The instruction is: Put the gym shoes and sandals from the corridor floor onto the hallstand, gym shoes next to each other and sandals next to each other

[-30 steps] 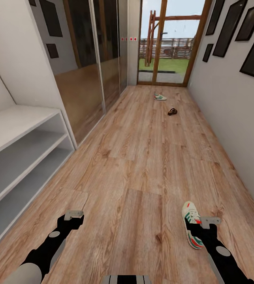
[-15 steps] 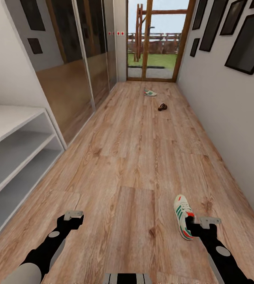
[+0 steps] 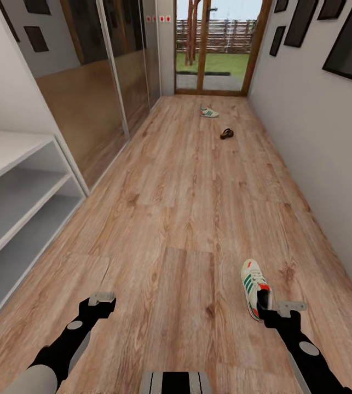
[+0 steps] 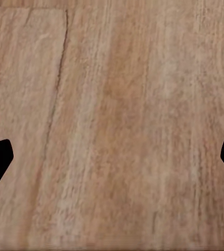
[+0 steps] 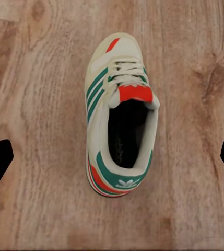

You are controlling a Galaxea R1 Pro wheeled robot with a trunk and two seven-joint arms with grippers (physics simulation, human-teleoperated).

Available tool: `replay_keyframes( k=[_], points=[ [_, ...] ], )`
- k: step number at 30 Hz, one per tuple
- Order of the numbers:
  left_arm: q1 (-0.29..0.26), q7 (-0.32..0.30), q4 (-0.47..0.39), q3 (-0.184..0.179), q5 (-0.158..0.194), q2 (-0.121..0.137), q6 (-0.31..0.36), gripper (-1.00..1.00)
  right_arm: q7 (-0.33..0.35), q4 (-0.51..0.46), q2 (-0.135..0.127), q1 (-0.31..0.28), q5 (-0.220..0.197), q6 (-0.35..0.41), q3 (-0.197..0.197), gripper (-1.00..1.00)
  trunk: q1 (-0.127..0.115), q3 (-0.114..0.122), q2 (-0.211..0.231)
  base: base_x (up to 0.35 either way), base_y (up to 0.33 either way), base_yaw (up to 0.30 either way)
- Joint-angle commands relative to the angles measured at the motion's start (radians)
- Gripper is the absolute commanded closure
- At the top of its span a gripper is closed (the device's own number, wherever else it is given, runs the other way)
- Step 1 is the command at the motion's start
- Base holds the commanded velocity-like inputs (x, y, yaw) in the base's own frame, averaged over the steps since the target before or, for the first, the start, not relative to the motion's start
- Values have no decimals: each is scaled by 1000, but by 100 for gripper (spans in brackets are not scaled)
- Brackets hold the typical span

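Observation:
One gym shoe (image 3: 252, 283) lies on the corridor floor (image 3: 186, 219) near me, toe pointing away. My right gripper (image 3: 277, 307) hovers open just above its heel; the right wrist view looks straight down on this shoe (image 5: 119, 120) between the spread fingers of the right gripper (image 5: 112, 159). Open over bare planks hangs my left gripper (image 3: 102, 300), (image 4: 112, 157). Far down the corridor lie the other gym shoe (image 3: 209, 113) and one dark sandal (image 3: 226, 133). The white hallstand (image 3: 11, 186) stands at the left with open shelves.
A dark glass-fronted wardrobe (image 3: 99, 93) lines the left wall past the hallstand. A glass door (image 3: 214, 49) closes the corridor's far end. The right wall (image 3: 318, 153) carries dark picture frames. Wide floor stretches between me and the far shoes.
The whole view has shifted: the camera turned right and tipped down a little. The near gym shoe now sits left of and farther ahead of my right gripper. Both grippers stay open.

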Motion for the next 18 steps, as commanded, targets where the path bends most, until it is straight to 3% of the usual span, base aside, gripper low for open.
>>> replay_keyframes(
  k=[1,18],
  points=[
    [0,-1,1,1,-4,0,-3,-100,0,-2,0,0,0,6,0,-100,0,-6,-1,0,0,0],
    [0,-1,-3,1,-5,0,-12,-100,0,-2,0,0,1,6,0,-100,8,-99,-5,0,0,0]
  ],
)
